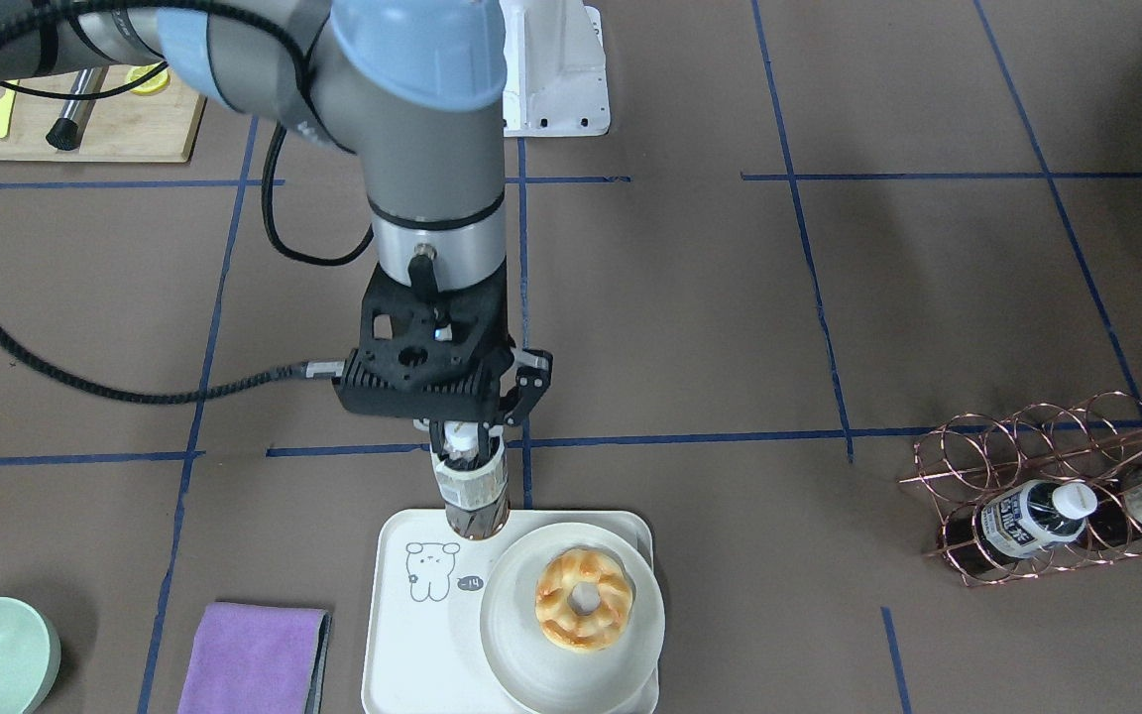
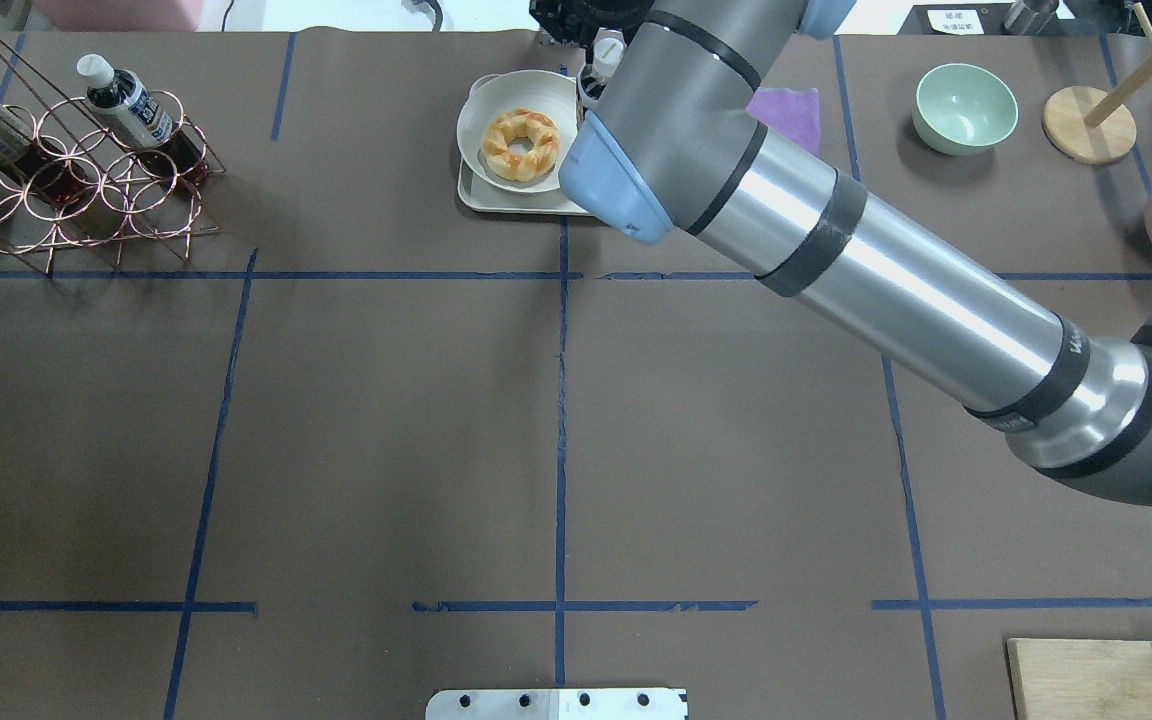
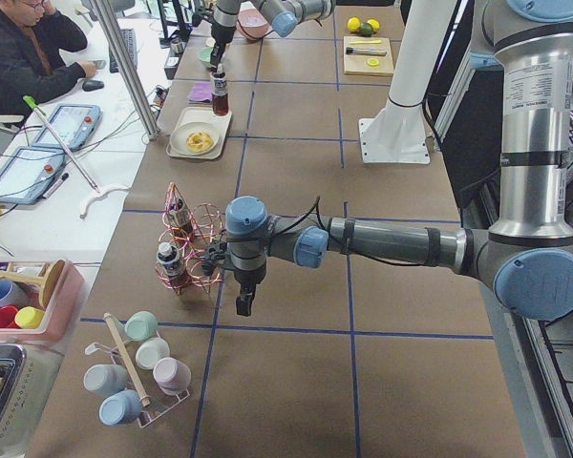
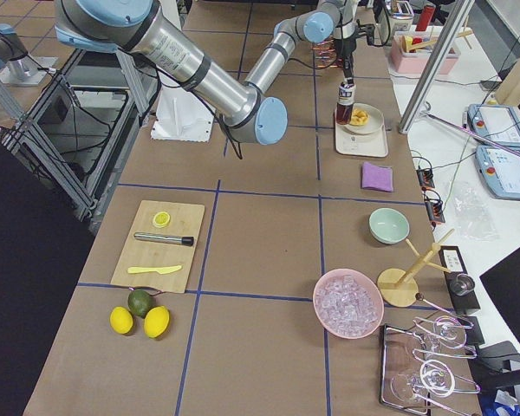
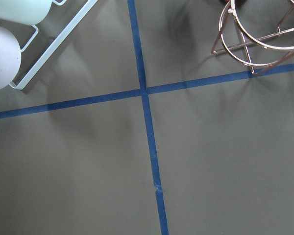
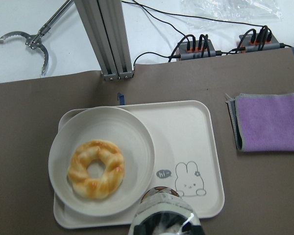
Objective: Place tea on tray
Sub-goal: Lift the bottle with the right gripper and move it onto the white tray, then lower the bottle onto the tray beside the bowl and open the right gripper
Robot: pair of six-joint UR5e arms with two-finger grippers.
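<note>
The right gripper points down at a slight tilt, clamped on the tea at the tray edge; its fingers are mostly hidden

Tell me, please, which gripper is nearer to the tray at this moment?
Right. The right gripper holds the tea at the tray's edge, directly above it; the left gripper hangs far away, beside the copper wire rack.

tray: small speech bubble reads "hi"
</note>
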